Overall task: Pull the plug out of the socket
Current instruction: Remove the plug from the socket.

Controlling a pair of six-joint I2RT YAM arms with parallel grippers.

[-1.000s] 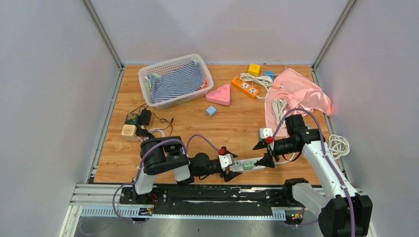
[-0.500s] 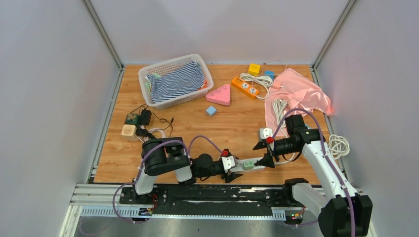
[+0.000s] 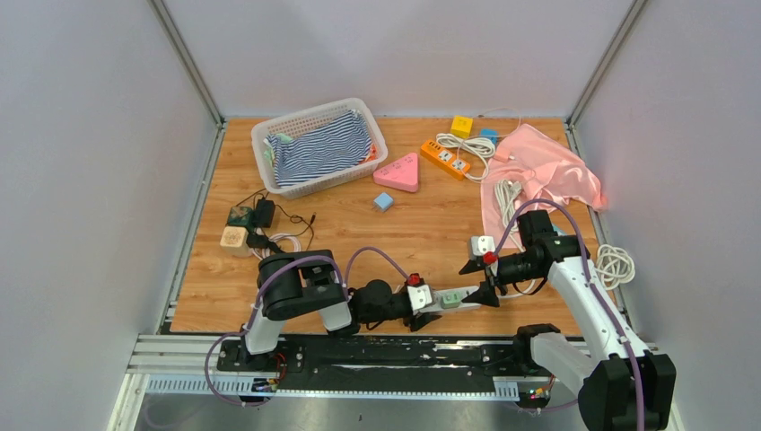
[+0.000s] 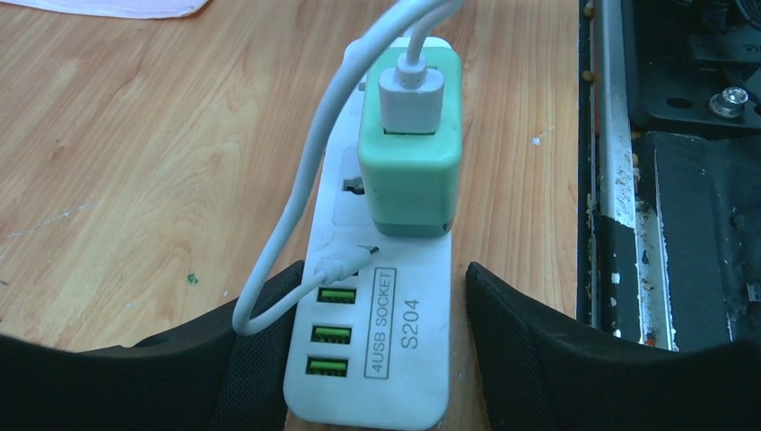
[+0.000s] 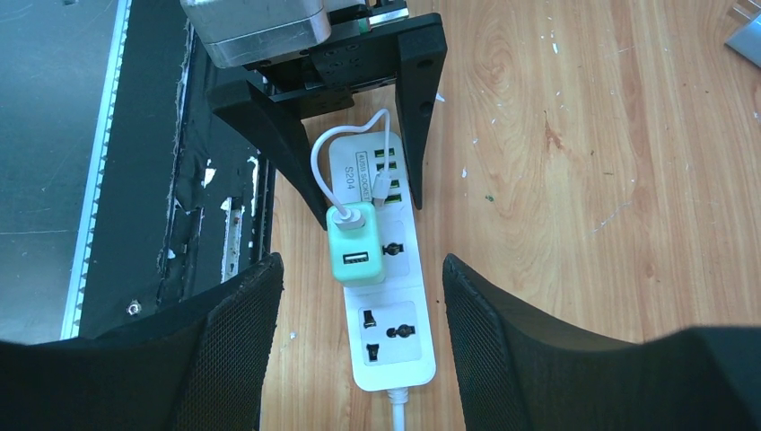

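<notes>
The socket is a white power strip (image 3: 467,294) with green USB ports, lying near the table's front edge. A mint-green plug (image 4: 411,171) stands in it, with a white cable (image 4: 296,206) looping from its top to a loose end by the USB ports. My left gripper (image 4: 384,269) straddles the strip's USB end (image 4: 408,359). One finger lies against the strip's side, while the other finger (image 4: 538,350) is a sliver away, so it is open. My right gripper (image 5: 359,260) is open wide over the cord end (image 5: 395,341), just short of the plug (image 5: 355,247).
The metal rail (image 3: 359,346) runs just beside the strip. Farther back are a white basket (image 3: 269,135) of striped cloth, a pink triangle (image 3: 399,172), an orange power strip (image 3: 446,159), a pink cloth (image 3: 547,166) and a coiled white cable (image 3: 615,265). Small chargers (image 3: 242,224) sit left.
My left gripper has slid right along the strip and its jaws have narrowed around the USB end. The right gripper has hardly moved.
</notes>
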